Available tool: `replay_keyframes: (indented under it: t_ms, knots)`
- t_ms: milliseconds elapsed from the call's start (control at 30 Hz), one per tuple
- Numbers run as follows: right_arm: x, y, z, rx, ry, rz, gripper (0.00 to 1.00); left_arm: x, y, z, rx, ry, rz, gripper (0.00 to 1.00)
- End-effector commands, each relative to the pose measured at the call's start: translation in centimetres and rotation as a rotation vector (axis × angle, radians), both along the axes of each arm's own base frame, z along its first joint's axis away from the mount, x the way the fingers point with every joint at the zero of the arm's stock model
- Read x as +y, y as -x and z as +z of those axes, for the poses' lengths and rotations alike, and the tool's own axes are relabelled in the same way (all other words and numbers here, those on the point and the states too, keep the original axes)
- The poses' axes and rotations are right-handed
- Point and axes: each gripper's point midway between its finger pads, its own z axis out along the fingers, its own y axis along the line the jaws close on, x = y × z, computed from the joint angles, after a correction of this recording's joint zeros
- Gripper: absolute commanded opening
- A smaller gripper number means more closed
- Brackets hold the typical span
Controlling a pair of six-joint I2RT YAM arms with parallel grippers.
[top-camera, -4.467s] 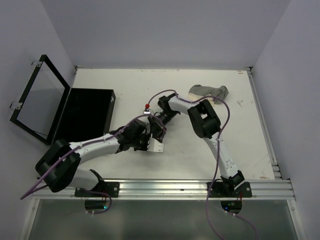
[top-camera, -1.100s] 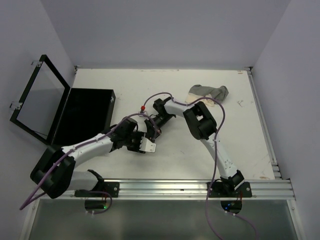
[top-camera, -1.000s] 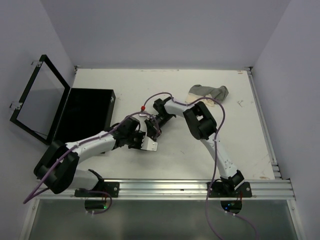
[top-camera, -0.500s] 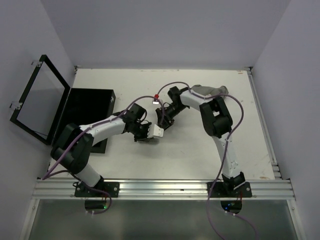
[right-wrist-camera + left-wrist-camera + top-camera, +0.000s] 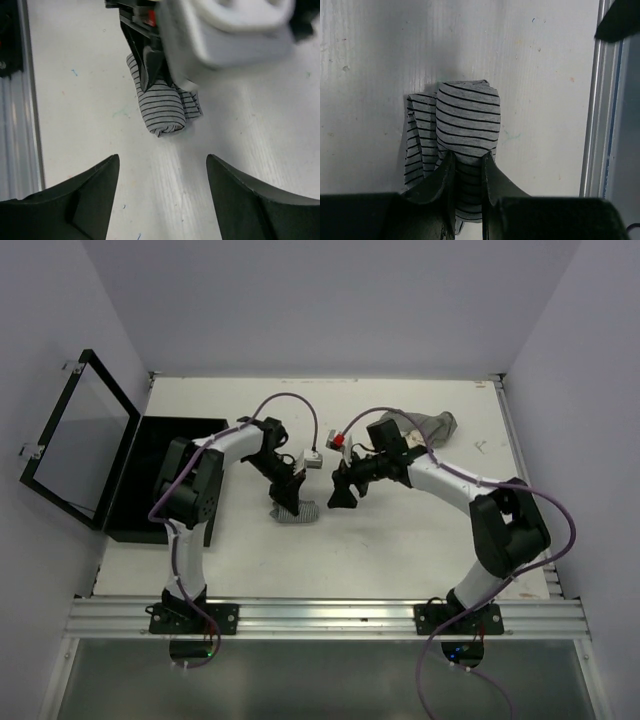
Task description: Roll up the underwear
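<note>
A rolled underwear [image 5: 468,112], grey with thin black stripes, lies on the white table [image 5: 400,540]. My left gripper [image 5: 466,164] is shut on its near end, one finger on each side. From above, the roll [image 5: 301,513] sits mid-table under the left gripper [image 5: 287,498]. My right gripper [image 5: 162,159] stands open, empty, a short way from the roll [image 5: 160,107] and pointing at its end; from above the right gripper [image 5: 338,498] is just right of the roll. More underwear [image 5: 424,424], grey and cream, lies crumpled at the back right.
A flat black box [image 5: 165,475] with its hinged lid [image 5: 75,440] raised stands at the left. The metal rail [image 5: 330,615] runs along the near edge. The right arm's elbow [image 5: 510,530] reaches out over the right side of the table.
The right gripper has opened and drawn back to the right, off the roll. The left gripper has closed on the roll, and its arm has swung so the wrist comes in from the back.
</note>
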Motion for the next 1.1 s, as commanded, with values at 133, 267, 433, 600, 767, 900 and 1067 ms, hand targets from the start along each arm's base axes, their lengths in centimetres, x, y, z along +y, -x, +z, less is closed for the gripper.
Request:
replay_keyframes:
  t_ms: [133, 267, 433, 600, 767, 900, 1067]
  knots:
    - [4.9, -0.7, -1.9, -0.408, 0.085, 0.148, 0.76, 3.1, -0.3, -5.8, 0.034, -0.191, -0.051, 0.01]
    - [6.0, -0.4, -3.5, -0.455, 0.104, 0.193, 0.76, 3.4, -0.6, -6.0, 0.040, -0.194, -0.049, 0.01]
    - [6.5, -0.4, -4.6, -0.497, 0.106, 0.226, 0.76, 3.5, -0.7, -6.1, 0.045, -0.193, -0.049, 0.06]
    - [6.9, 0.0, -6.3, -0.497, 0.121, 0.268, 0.72, 3.3, -0.9, -6.3, 0.048, -0.188, -0.047, 0.07]
    - [7.3, 0.8, -7.6, -0.479, 0.138, 0.322, 0.56, 3.3, -1.0, -6.4, 0.054, -0.187, -0.040, 0.08]
    - [7.0, 1.4, -9.2, -0.416, 0.187, 0.362, 0.10, 3.3, -1.8, -5.8, 0.042, -0.164, -0.003, 0.15]
    - [6.5, 2.6, -10.3, -0.245, 0.258, 0.384, 0.00, 3.2, -5.6, -0.6, -0.121, -0.020, 0.128, 0.29]
